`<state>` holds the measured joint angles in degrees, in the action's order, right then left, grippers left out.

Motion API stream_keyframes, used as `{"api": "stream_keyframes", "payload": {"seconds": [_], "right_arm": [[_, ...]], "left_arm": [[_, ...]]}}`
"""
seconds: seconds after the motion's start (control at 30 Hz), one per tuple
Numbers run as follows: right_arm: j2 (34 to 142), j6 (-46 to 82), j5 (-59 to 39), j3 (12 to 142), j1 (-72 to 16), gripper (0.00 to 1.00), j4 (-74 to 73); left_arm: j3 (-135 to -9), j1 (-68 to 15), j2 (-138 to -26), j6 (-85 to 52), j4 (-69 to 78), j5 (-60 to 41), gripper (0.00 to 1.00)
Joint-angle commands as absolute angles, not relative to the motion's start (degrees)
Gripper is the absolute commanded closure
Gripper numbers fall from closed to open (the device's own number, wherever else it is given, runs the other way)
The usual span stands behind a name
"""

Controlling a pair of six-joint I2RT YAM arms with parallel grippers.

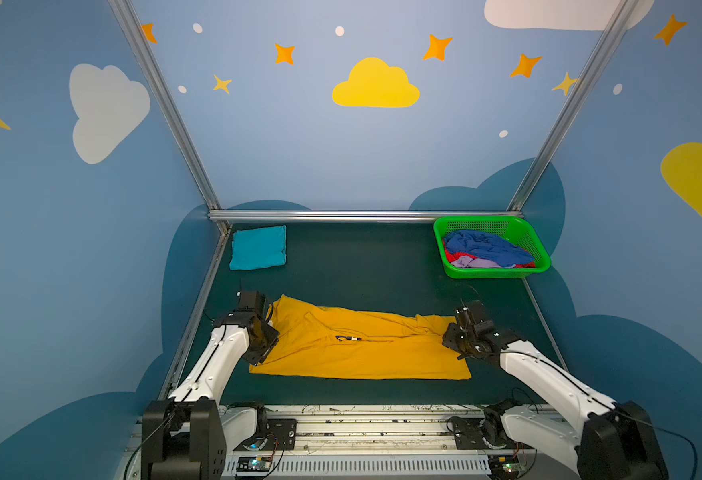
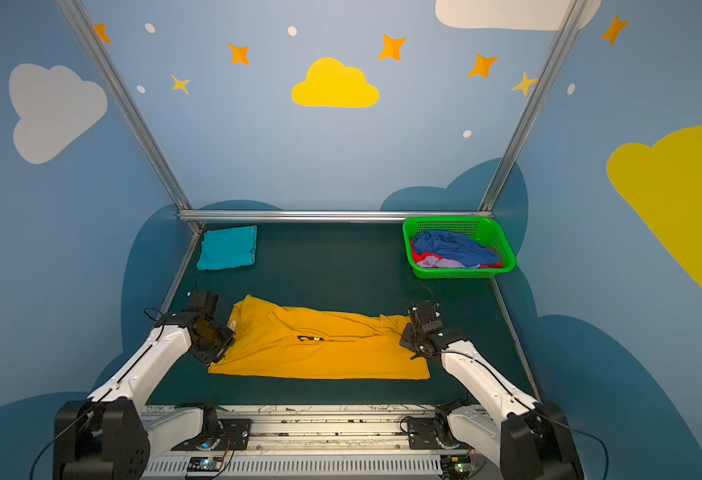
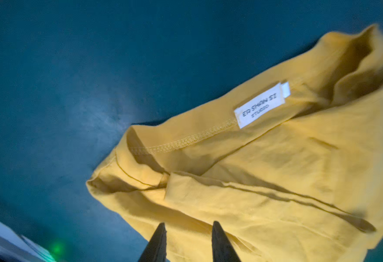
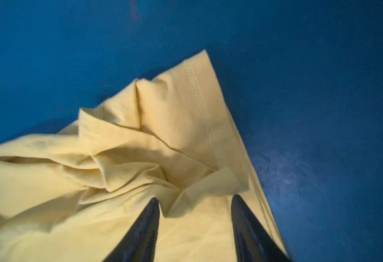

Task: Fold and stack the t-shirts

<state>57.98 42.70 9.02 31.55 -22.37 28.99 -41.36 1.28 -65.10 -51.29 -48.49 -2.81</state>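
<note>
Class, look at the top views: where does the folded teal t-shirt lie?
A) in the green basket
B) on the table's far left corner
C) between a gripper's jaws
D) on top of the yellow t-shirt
B: the teal t-shirt lies folded on the table in its far left corner, apart from the green basket.

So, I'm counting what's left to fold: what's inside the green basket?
Inside the green basket lies a crumpled blue tee on top, a red one peeking out beneath it and a lavender one at the near side. Anything deeper is covered.
</note>
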Motion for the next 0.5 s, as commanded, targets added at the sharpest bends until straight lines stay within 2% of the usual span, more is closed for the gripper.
{"api": "stream_keyframes", "payload": {"seconds": [0.0, 0.07, 0.1, 0.17, 0.27, 0.33, 0.4, 0.47], "right_arm": [[50.51, 45.5, 15.41, 30.47, -21.75, 0.58, 30.29], [45.24, 39.15, 16.01, 27.89, -21.47, 0.89, 23.52], [43.91, 37.13, 15.45, 27.88, -21.29, 1.0, 22.36], [45.0, 35.12, 13.71, 30.17, -21.44, 1.0, 22.38], [53.53, 32.57, 6.71, 35.18, -21.77, 0.98, 23.59], [60.15, 33.83, 2.39, 38.2, -21.86, 0.85, 24.43], [66.6, 33.84, -0.78, 42.29, -21.87, 0.73, 25.05], [73.36, 34.71, -2.19, 47.07, -21.88, 0.66, 28.21]], "left_arm": [[-47.07, 0.35, -62.05, -51.37, -53.96, 3.27, 0.69], [-50.12, -2.29, -61.84, -51.72, -54.49, 7.11, 0.71], [-51.39, -3.97, -62.52, -52.01, -54.47, 8.76, 0.71], [-54.53, -8.79, -66.19, -52.13, -54.23, 12.09, 0.71], [-59.17, -14.68, -74.01, -51.54, -53.55, 15.08, 0.68], [-61.52, -15.79, -78.62, -51.03, -52.81, 15.36, 0.62], [-63.15, -15.91, -82.23, -50.39, -51.96, 16.24, 0.51], [-65.34, -15.82, -85.89, -50.06, -51.95, 18.69, 0.39]]}}
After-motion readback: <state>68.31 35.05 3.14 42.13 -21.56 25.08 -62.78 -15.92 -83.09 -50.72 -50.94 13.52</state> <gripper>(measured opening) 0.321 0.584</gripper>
